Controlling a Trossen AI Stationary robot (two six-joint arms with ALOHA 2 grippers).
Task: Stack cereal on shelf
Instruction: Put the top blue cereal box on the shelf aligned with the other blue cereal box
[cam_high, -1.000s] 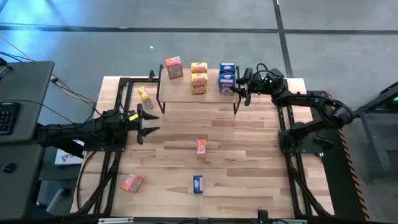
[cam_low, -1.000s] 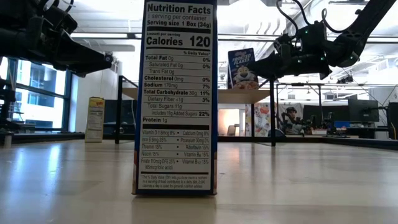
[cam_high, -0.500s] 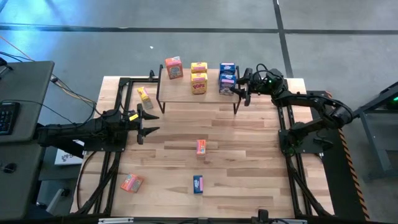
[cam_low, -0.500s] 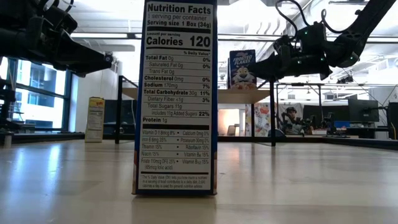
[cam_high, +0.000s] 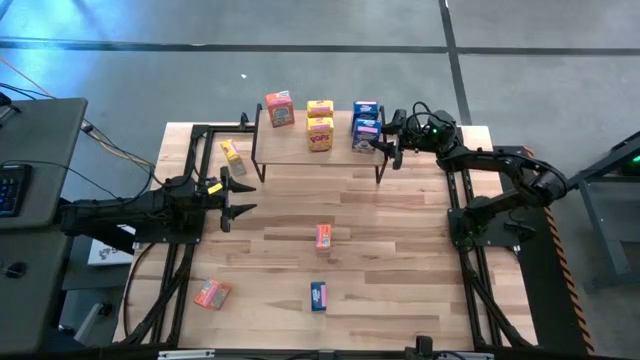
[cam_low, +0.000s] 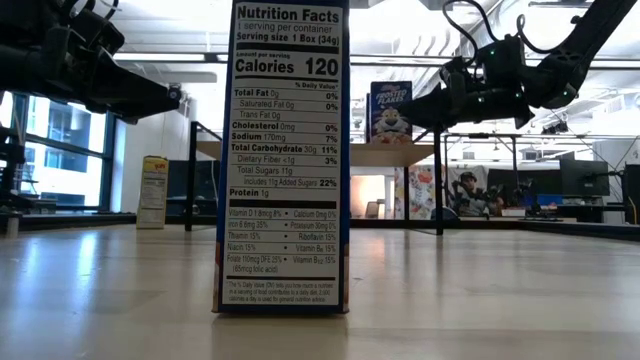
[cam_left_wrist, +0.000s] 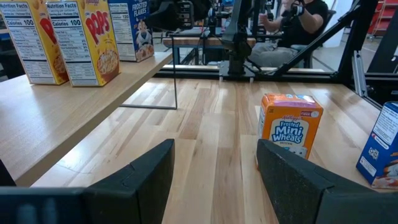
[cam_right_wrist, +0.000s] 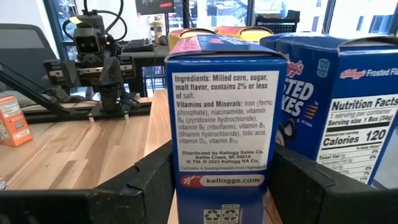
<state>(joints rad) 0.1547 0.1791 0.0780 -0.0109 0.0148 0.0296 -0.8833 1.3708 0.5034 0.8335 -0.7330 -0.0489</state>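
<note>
Blue cereal box (cam_right_wrist: 221, 118) stands on the shelf (cam_high: 300, 150) between my right fingers (cam_right_wrist: 140, 186), spread just clear of it; left fingers (cam_left_wrist: 149, 171) open, empty above the bench (cam_high: 400, 240).

Overhead, table-level, two wrist-mounted views

Nine small cereal boxes show from above: three orange-red, three yellow and three blue. Five stand on the one wooden shelf (cam_high: 300, 150) at the upper middle of the frame: one orange-red box (cam_high: 279, 108), two yellow boxes (cam_high: 320, 126) and two blue boxes (cam_high: 365, 126). Four sit on the table (cam_high: 400, 260): a yellow box (cam_high: 232, 155) at upper left, an orange-red box (cam_high: 323, 235) at centre, another orange-red box (cam_high: 211, 293) at lower left and a blue box (cam_high: 318, 295) at lower centre.
</note>
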